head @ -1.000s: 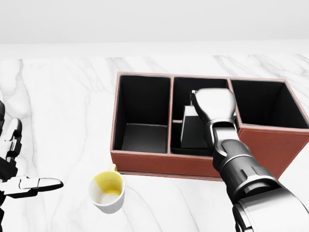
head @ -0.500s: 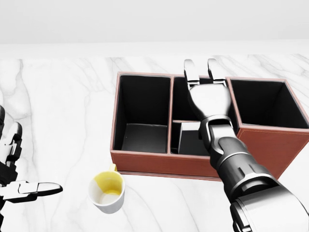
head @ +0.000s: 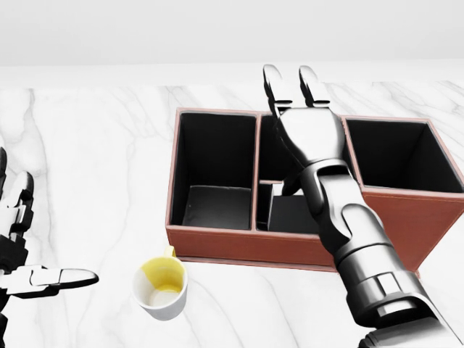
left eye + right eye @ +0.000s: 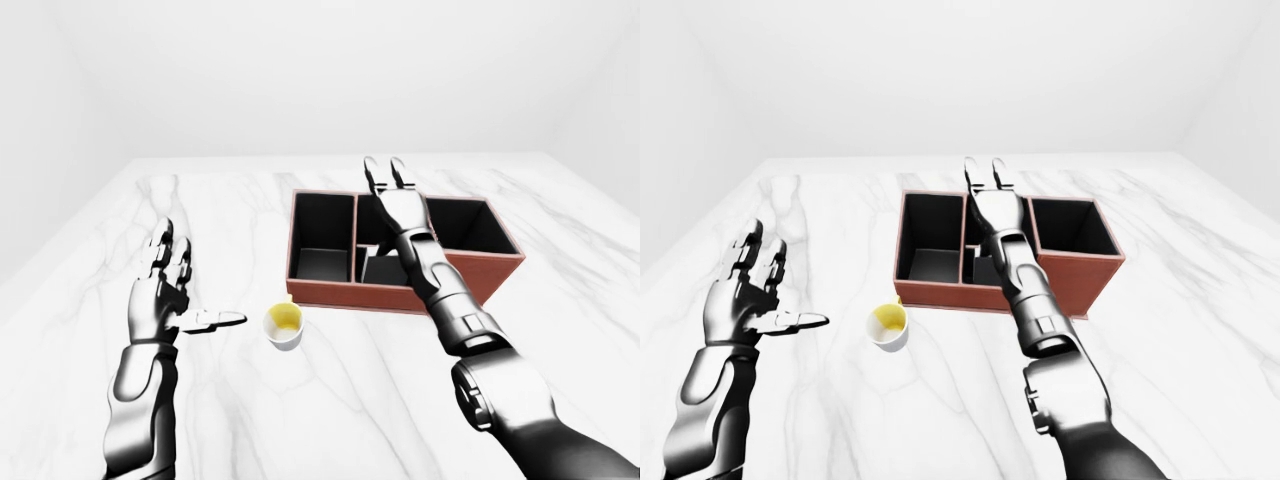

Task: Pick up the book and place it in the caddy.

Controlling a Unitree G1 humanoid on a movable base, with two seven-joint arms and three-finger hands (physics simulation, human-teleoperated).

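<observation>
We log a dark book lying in the brown caddy's middle compartment; right robot hand spread above it, left robot hand spread.

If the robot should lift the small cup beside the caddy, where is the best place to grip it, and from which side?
Probably across the rim, coming from above: the cup stands upright, mouth open, apart from the caddy. Its small handle, at its top in the head view, points toward the caddy wall. The open left hand is nearest.
</observation>
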